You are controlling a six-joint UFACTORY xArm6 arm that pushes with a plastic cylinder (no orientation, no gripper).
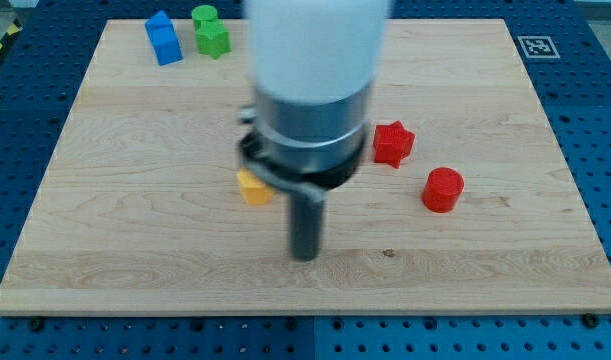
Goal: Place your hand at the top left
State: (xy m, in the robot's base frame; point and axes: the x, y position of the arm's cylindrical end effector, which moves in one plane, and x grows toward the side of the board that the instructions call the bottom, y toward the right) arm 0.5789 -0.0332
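My tip (304, 256) rests on the surface (135, 250) near the middle of its bottom edge, just right of and below the yellow block (253, 188). This end effector is a bare rod that holds nothing. The goal, the top left corner, lies diagonally up and left, where the blue block (163, 38) and green block (211, 31) sit.

A pale wooden tabletop (135, 230) is seen. At its top left, a blue block (163, 38) and a green block (211, 31) are placed just beside each other. A yellow block (253, 188) lies near the middle, partly hidden. A red star-shaped block (392, 143) and a red cylinder (443, 189) lie towards the view's right.
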